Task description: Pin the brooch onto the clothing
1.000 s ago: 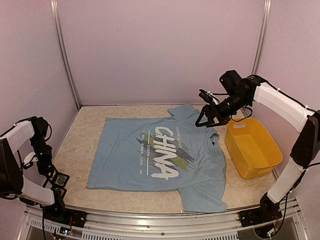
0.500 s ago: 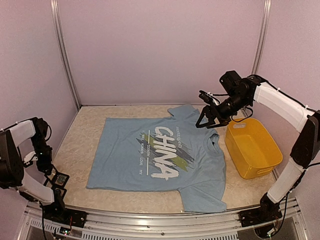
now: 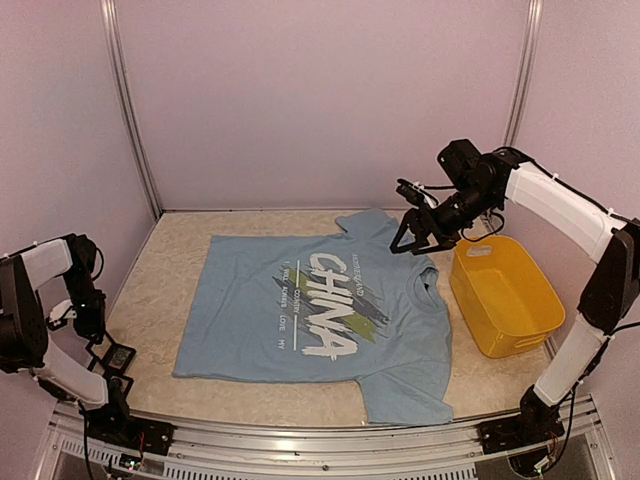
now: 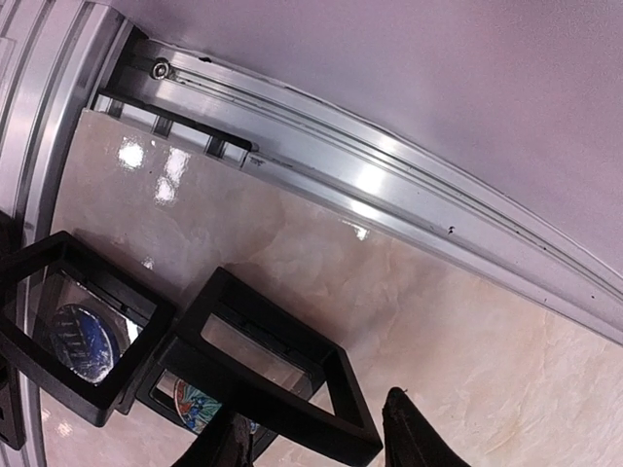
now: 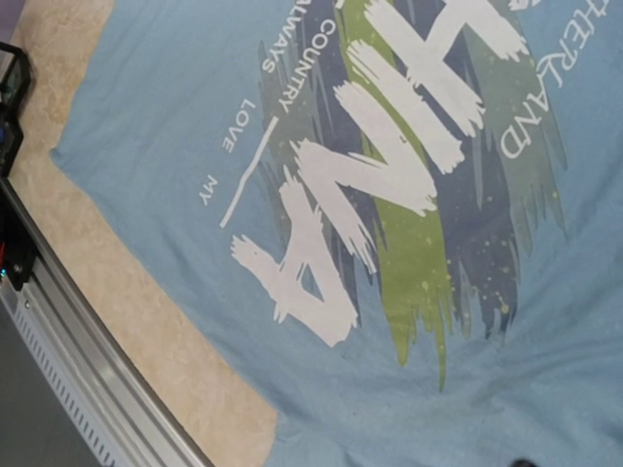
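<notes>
Left wrist view: brooch sits inside a black case, another case between the left gripper's fingers, grip unclear; right gripper spread above shirt beside yellow bin.

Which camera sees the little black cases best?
The left wrist camera: the cases fill its lower left, round badges visible inside. The top camera shows only tiny dark squares by the left arm. The right wrist camera shows mainly shirt.

Even overhead light, faint shadows. Glare on the glossy beige marbled tabletop and the bowed aluminium rail; the light blue printed T-shirt reads sharp.
</notes>
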Controlling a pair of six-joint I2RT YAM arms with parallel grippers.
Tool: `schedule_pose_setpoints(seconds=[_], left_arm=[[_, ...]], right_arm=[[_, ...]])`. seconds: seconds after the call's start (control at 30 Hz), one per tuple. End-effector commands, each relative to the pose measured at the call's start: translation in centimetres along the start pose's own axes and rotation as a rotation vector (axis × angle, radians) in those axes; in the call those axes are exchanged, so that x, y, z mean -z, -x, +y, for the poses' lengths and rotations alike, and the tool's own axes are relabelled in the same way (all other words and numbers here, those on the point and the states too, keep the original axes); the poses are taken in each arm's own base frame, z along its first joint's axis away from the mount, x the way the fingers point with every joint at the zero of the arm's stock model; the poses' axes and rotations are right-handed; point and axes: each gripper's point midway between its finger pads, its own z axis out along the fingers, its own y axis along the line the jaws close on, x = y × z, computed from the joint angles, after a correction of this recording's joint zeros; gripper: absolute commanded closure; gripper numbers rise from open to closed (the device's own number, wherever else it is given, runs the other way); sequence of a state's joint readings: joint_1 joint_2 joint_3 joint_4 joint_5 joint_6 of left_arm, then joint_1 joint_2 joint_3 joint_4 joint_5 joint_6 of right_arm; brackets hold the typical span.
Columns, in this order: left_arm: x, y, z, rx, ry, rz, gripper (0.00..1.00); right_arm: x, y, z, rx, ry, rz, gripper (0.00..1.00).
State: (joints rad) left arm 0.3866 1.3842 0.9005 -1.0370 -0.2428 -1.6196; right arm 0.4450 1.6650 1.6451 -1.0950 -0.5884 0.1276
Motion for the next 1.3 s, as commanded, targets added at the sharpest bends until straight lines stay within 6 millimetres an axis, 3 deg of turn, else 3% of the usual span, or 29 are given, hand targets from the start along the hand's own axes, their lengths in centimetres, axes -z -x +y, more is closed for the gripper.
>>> schedule_pose_setpoints(seconds=[0.0,0.2,0.8,1.27], left_arm=[[1.1,0.2,-0.9,-0.011,-0.052,-0.008,0.57],[1.7,-0.4,-0.9,-0.026,-0.073,0.004,0.57],[0.7,-1.8,1.6,0.003,0.006,0.001,0.56],[0.4,-0.7,2.7,0.033,0.01,-0.05,0.55]], right_arm=[[0.3,0.8,0.8,0.027,0.013,-0.012,0.17],[0.1,1.4,0.7,0.029,0.016,-0.015,0.16],[1.7,2.6,0.0,0.017,0.018,-0.072,0.14],[2.0,2.7,0.4,0.02,0.032,-0.077,0.14]])
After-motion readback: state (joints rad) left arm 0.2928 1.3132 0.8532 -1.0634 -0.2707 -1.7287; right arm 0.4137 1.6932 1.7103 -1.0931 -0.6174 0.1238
